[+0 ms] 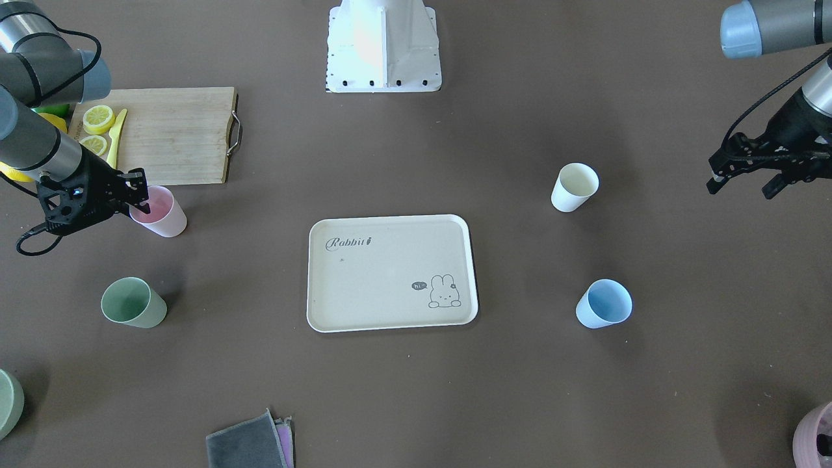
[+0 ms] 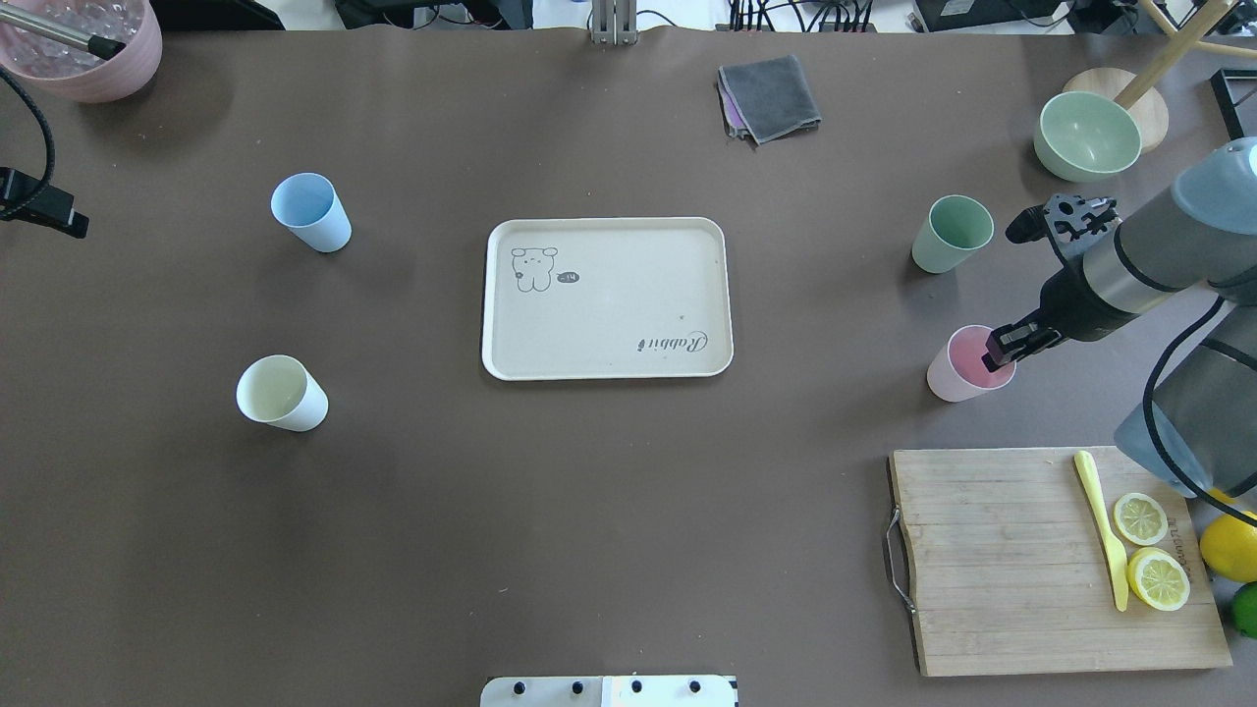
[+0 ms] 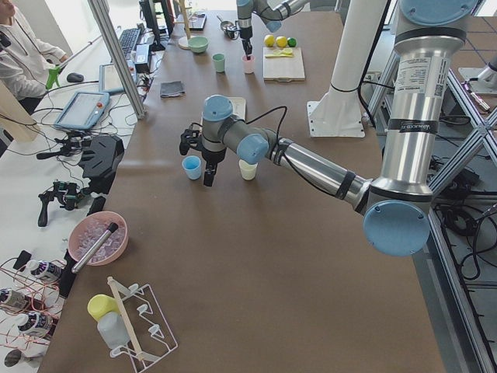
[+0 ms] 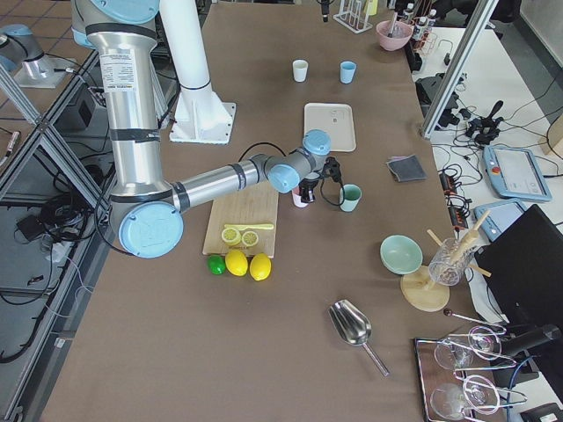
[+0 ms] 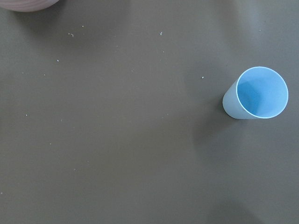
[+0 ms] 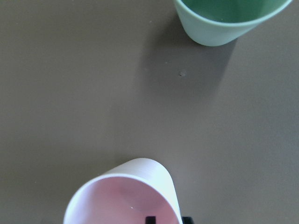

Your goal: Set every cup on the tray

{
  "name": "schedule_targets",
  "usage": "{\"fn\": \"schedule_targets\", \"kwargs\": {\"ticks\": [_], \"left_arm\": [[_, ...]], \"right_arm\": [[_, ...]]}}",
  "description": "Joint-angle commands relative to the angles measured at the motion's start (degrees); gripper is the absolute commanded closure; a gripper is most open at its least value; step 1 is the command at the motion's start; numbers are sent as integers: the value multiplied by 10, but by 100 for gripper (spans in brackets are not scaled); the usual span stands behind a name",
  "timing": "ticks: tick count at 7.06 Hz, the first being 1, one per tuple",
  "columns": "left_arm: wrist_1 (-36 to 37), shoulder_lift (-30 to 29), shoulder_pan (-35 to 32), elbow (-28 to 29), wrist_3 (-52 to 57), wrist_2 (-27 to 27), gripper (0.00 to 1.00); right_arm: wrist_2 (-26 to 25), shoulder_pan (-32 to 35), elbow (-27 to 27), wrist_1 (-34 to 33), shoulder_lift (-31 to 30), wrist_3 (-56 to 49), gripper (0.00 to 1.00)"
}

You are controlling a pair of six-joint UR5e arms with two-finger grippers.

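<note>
The cream tray [image 1: 390, 279] lies empty at the table's middle, also in the overhead view [image 2: 609, 304]. All cups stand on the table. The pink cup [image 1: 164, 218] [image 2: 955, 371] [image 6: 121, 196] has my right gripper [image 1: 138, 198] [image 2: 1011, 349] closing on its rim, one finger inside. The green cup [image 1: 133, 303] [image 2: 948, 234] [image 6: 224, 18] stands beside it. The cream-white cup [image 1: 573, 187] [image 2: 280, 393] and the blue cup [image 1: 604, 304] [image 2: 311, 211] [image 5: 257, 93] stand on the other side. My left gripper [image 1: 744, 187] hangs open and empty, apart from them.
A wooden cutting board [image 2: 1021, 560] with lemon slices and a yellow knife lies near the pink cup. A green bowl [image 2: 1085, 133], a grey cloth [image 2: 771, 96] and a pink bowl [image 2: 88, 44] sit along the far edge.
</note>
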Motion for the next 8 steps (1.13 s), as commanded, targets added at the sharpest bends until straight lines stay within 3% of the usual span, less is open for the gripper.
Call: {"fn": "schedule_targets", "kwargs": {"ticks": [1,3,5,8], "left_arm": [[1,3,50,-18,-65,3,2],[2,4,100,-22,-74,3,9],[3,-1,129,-16,-73,4,15],[2,-15,204,-9,-88,52,19]], "right_arm": [[2,-2,5,-5,7,13,100],[2,-3,-6,-16,68,78,100],[-3,-5,-24,-121,186,100,100],[-48,-68,-93,-117,280,189,100]]}}
